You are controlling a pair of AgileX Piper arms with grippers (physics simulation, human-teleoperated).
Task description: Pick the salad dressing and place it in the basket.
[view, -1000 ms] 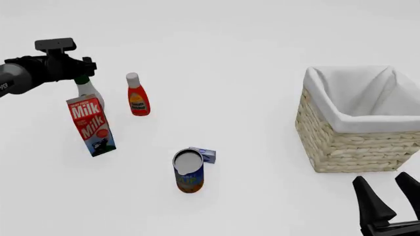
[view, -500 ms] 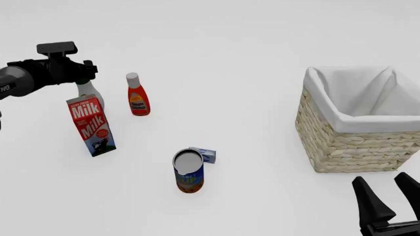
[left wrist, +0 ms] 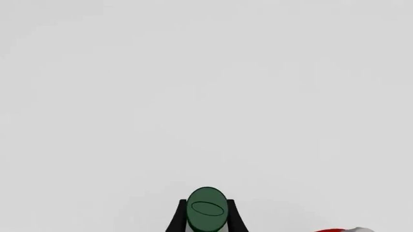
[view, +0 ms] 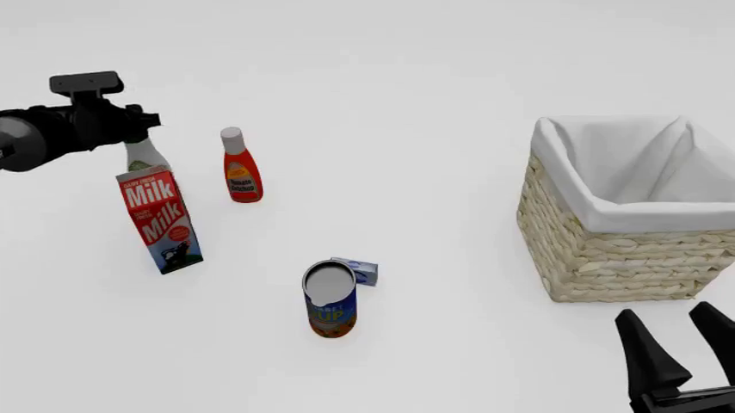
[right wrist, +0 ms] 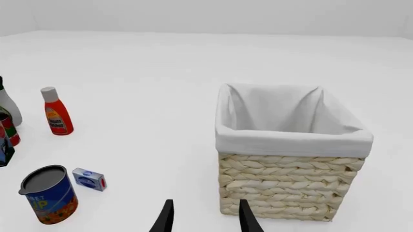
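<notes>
Two arms at work, only the left one engaged. Left gripper point(view: 136, 129) down over the cap of the salad dressing point(view: 146, 157), toward the table's far left corner; in the left wrist view a dark finger point(left wrist: 177, 220) on either side of the green cap point(left wrist: 206, 210), close against it. Looks pinched on the cap, though firm contact hard to confirm. Bottle upright, body mostly hidden behind the milk carton point(view: 158, 219), which stands tilted just in front of it; base of bottle not visible, so cannot tell whether lifted clear of the table. Red bottle point(view: 240, 167) just beside, toward the middle. Can point(view: 330, 298) and small box point(view: 360, 270) nearer the front edge, touching or nearly so.

Basket point(view: 597, 249) well apart, by the right edge, open top, white lining showing, nothing visible inside. Right gripper point(view: 680, 344) low at the front right corner, fingers spread, holding nothing, near the basket's front wall.

Progress, as judged: early. Grasp apparently made or nearly made; lift, carry across the whole table, and release into basket all left to do. Carton close enough to get knocked on the way up; straight vertical lift advisable before moving right.
</notes>
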